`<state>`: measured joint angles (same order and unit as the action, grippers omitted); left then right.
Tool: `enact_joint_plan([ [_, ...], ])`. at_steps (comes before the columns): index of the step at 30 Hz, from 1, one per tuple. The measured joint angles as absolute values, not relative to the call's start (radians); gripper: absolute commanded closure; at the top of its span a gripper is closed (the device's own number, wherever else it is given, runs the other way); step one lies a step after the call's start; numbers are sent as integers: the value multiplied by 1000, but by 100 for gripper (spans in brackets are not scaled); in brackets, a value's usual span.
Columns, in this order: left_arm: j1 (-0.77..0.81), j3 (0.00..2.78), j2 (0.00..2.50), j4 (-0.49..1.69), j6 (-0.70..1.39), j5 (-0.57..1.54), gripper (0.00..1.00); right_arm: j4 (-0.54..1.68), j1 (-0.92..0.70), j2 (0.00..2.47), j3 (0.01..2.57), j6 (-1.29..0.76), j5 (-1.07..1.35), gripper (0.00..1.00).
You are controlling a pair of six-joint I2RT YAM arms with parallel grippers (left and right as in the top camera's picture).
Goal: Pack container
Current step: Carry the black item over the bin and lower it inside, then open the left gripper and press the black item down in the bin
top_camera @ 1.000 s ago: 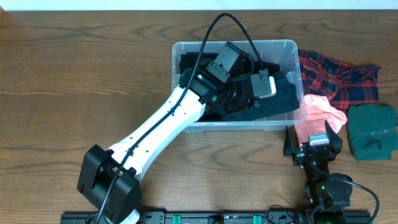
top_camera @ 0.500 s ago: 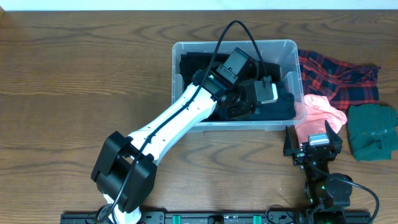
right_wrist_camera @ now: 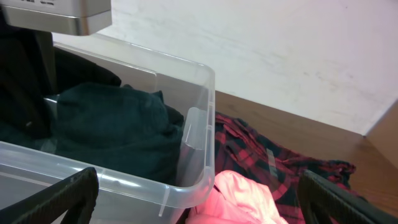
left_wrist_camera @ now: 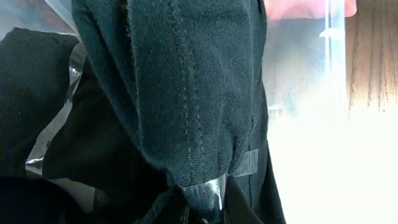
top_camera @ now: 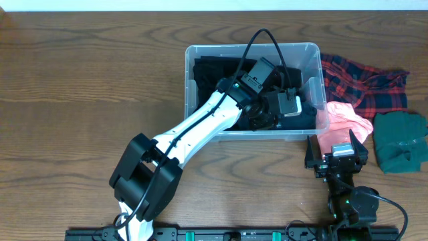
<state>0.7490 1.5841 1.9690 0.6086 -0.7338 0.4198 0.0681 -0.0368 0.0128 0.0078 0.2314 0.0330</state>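
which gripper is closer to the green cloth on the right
Right. The right gripper sits just left of the green cloth, apart from it. The left gripper is down in the container, much farther to the left.

Left pincer [top_camera: 262, 119] tips in view, pinching dark cloth [left_wrist_camera: 186, 93]. Right pincer [right_wrist_camera: 196, 182] fingers cut off by btm edge, wrist view.

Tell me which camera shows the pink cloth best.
Overhead: the pink cloth lies nearly whole beside the container. The right wrist view crops its lower part; the left wrist view catches only a sliver at the frame's top.
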Motion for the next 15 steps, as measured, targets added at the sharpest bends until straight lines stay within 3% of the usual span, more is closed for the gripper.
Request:
enact_joint_plan([
  [15,749,1584,1969,582,-734,420,93,68,-37,13,8,231,33,1],
])
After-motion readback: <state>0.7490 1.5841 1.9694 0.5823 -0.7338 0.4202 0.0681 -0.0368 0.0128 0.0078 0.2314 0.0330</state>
